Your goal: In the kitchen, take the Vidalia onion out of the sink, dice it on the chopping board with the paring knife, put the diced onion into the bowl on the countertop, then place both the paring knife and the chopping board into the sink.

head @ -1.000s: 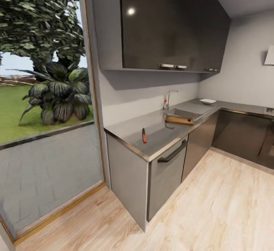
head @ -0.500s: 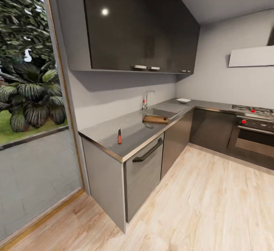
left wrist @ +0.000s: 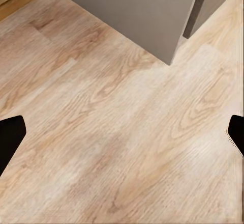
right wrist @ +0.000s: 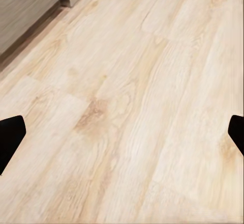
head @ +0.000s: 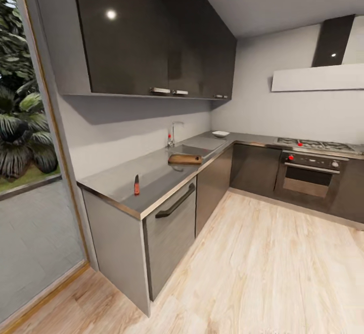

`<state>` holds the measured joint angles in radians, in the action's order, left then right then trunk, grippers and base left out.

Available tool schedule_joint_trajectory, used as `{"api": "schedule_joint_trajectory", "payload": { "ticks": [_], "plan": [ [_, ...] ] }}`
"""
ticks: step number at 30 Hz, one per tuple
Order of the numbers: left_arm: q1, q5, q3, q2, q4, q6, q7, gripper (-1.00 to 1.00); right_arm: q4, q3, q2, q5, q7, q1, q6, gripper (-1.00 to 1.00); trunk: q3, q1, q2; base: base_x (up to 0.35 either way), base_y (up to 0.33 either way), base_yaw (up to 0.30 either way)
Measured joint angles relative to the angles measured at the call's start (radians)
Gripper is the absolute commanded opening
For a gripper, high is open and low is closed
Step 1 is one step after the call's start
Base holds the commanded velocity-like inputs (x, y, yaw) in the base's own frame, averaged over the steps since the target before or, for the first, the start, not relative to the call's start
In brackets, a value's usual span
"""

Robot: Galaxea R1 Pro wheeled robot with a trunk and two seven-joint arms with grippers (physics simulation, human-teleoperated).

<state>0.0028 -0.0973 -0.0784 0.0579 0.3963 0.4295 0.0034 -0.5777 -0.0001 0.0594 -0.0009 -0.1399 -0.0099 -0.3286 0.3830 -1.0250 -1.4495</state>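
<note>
The left gripper (left wrist: 122,132) has its fingers (left wrist: 10,137) spread wide over bare wooden floor (left wrist: 117,132), with the corner of a grey cabinet (left wrist: 137,10) ahead of them. The right gripper (right wrist: 122,132) is spread just as wide, its fingers (right wrist: 10,137) over the same pale planks.

From the head camera, the floor (head: 273,263) takes up the 4 to 6 o'clock part of the picture. The grey countertop (head: 116,184) runs from about 8 o'clock toward the centre, under dark wall cupboards (head: 151,35). An oven (head: 308,174) stands at 3 o'clock. The sink (head: 194,148) sits mid-counter, with its tap (head: 173,134) behind it. The chopping board (head: 185,159) lies at the sink's near edge, touching it as far as I can tell. The white bowl (head: 220,133) rests beyond the sink, near the corner. The paring knife (head: 136,184) lies well apart from the board, toward the counter's near end. The onion cannot be made out.
</note>
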Motion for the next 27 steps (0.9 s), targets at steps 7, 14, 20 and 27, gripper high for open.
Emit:
{"api": "schedule_joint_trajectory", "payload": {
  "ticks": [7, 14, 20, 27],
  "plan": [
    [0.0, 0.0, 0.0, 0.0, 0.0, 0.0, 0.0, 1.0, 0.0, 0.0, 0.0, 0.0, 0.0, 0.0, 0.0, 1.0, -0.004, 0.0, 0.0, 0.0, 0.0, -0.281],
    [0.0, 0.0, -0.001, 0.0, 0.001, 0.0, 0.0, 1.0, 0.0, 0.0, 0.0, 0.0, 0.0, 0.0, -0.001, 1.0, -0.008, 0.0, 0.0, 0.0, 0.0, -0.281],
    [0.0, 0.0, 0.0, 0.0, 0.002, 0.001, 0.0, 1.0, 0.0, 0.0, 0.0, 0.0, 0.0, 0.0, 0.0, 1.0, -0.011, 0.0, 0.0, 0.0, 0.0, -0.281],
    [0.0, 0.0, 0.0, 0.0, 0.002, 0.001, 0.0, 1.0, 0.0, 0.0, 0.0, 0.0, 0.0, 0.0, 0.0, 1.0, -0.015, 0.0, 0.0, 0.0, 0.0, -0.281]
  ]
}}
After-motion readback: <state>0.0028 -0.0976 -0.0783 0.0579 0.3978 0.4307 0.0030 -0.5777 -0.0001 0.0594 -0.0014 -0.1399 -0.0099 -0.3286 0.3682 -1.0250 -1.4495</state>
